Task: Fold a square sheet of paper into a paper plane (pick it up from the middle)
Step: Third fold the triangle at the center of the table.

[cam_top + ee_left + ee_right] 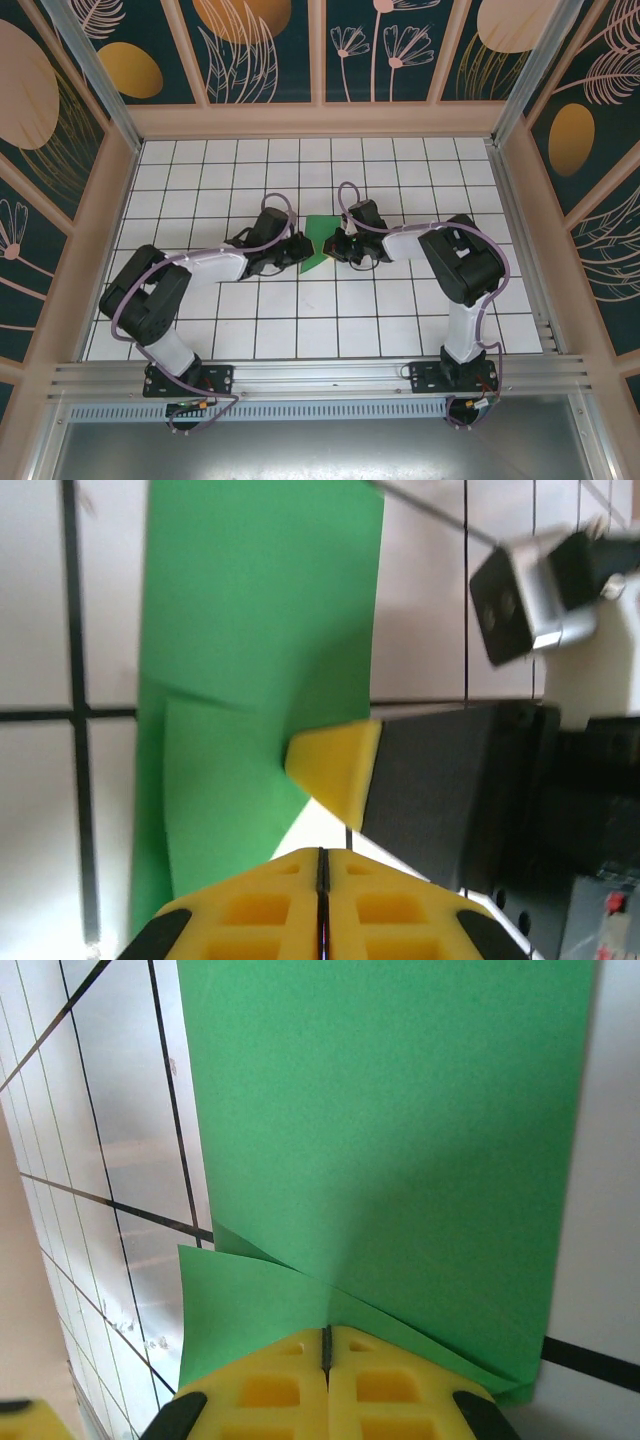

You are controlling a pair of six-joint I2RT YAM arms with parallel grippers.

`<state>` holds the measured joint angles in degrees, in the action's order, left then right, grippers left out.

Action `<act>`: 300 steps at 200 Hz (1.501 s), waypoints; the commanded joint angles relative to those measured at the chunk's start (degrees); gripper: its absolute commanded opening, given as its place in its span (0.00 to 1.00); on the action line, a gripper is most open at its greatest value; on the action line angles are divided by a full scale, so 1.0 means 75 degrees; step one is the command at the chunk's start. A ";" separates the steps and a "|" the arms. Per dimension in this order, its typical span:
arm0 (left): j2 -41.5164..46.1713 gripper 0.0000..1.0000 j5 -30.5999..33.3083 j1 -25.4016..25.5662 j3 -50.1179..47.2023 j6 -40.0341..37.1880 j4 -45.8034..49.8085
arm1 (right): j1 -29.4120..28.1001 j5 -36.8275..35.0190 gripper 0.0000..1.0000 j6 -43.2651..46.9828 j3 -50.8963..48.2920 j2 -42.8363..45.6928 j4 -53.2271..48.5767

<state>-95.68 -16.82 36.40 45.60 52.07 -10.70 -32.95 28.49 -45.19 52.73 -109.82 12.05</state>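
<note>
The square sheet of paper [320, 238], green and creased with one flap folded over, lies on the white grid table [300, 330]. The left gripper [302, 252] hovers above one side of it and the right gripper [338, 246] is right against the opposite side. At the sheet's raised, folded corner the right gripper's yellow fingers [270, 1385] are pressed together, pinching the paper. The left gripper's fingers [250, 910] are also closed to a thin seam above the sheet's edge, with no paper caught between them.
</note>
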 commanded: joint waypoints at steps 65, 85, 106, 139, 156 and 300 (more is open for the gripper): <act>-0.0924 0.05 0.0063 0.0127 -0.0277 0.0768 -0.1124 | -0.0039 -0.0563 0.00 -0.0026 -0.0322 -0.0533 -0.1001; -0.0935 0.05 0.0063 0.0127 -0.0491 0.0895 -0.1232 | -0.0041 -0.0576 0.00 -0.0045 -0.0321 -0.0535 -0.1012; -0.0917 0.05 0.0054 0.0129 -0.0693 0.0942 -0.1222 | -0.0045 -0.0576 0.00 -0.0024 -0.0317 -0.0576 -0.1053; -0.0920 0.05 0.0021 0.0127 -0.0862 0.0899 -0.1004 | -0.0038 -0.0614 0.00 -0.0031 -0.0342 -0.0594 -0.1070; -0.0908 0.05 0.0135 0.0128 -0.0909 0.0798 -0.0694 | -0.0044 -0.0675 0.00 -0.0011 -0.0343 -0.0613 -0.1141; 0.1092 0.02 0.0317 0.0144 -0.1772 0.0170 -0.0258 | 0.0004 -0.0892 0.00 0.0003 -0.0319 -0.0668 -0.1373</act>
<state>-90.17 -15.09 37.41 30.20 56.07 -16.10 -32.95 28.42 -45.36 52.77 -110.08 11.86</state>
